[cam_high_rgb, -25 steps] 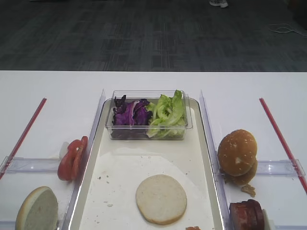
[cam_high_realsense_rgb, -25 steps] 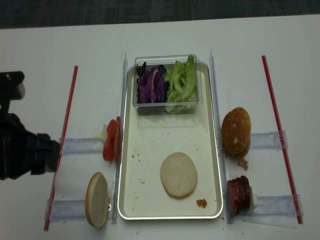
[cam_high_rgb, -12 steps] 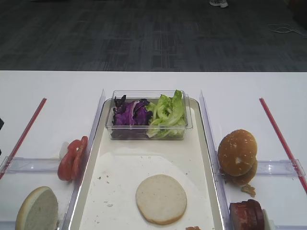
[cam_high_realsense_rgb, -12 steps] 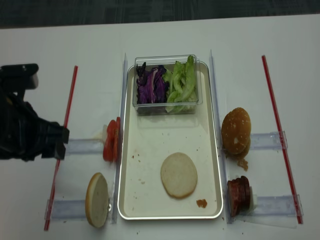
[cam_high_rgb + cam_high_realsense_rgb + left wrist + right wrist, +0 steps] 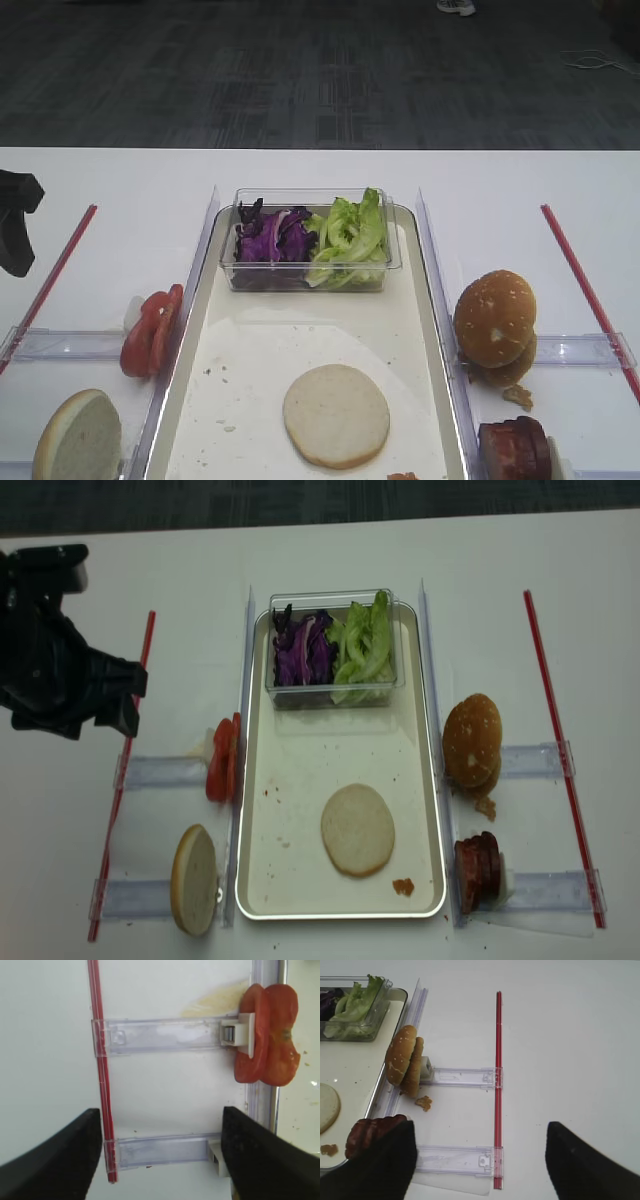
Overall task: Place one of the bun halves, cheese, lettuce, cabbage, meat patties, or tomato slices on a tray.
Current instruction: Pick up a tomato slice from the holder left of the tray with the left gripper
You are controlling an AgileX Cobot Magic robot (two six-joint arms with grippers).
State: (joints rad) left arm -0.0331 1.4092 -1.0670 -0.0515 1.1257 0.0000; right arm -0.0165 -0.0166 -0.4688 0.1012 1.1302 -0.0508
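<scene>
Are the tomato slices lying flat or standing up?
Standing up. The tomato slices rest on edge against a white stop in the clear rack, beside the tray.

left gripper (image 5: 162, 1157): you see only its two dark fingers, cut off at the frame's bottom
meat patties (image 5: 515, 447): partly cropped below

A white tabletop (image 5: 330, 550) carries everything. In its middle lies the tray (image 5: 435, 810), long side running front to back. Clear plastic side racks (image 5: 160, 772) lie flat to its left and right, with a thin red strip (image 5: 125, 770) at the outer left and another red strip (image 5: 560, 760) at the outer right. Beside the right rack's golden buns, a small brown crumb (image 5: 424, 1103) rests on the bare surface. A faint yellowish smear (image 5: 212, 1005) marks the top near the left rack.
</scene>
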